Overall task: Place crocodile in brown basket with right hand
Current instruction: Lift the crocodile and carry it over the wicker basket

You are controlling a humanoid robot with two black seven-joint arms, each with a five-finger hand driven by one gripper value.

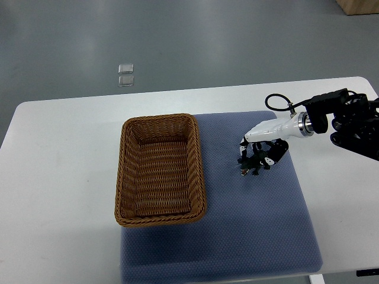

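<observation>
Here, in the top view, the right hand (pixel 265 141) reaches in from the right edge over the blue mat (pixel 254 231). Its fingers are curled down around the crocodile (pixel 253 164) and appear to have hold of it. Whether the toy rests on the mat or hangs just clear of it I cannot tell. The crocodile is a small dark green figure with legs sticking out below the fingers, and it sits well apart from the brown basket (pixel 199 168), which stands on the mat's left edge with nothing in it.

The toy looks light and fairly stiff, probably moulded plastic or rubber, so weight should not matter. The risk is its thin, knobbly shape twisting in the grip. The trunk is the best place to hold it — legs and tail would let it swing. The left hand is out of view on the white worktop (pixel 59 177).
</observation>
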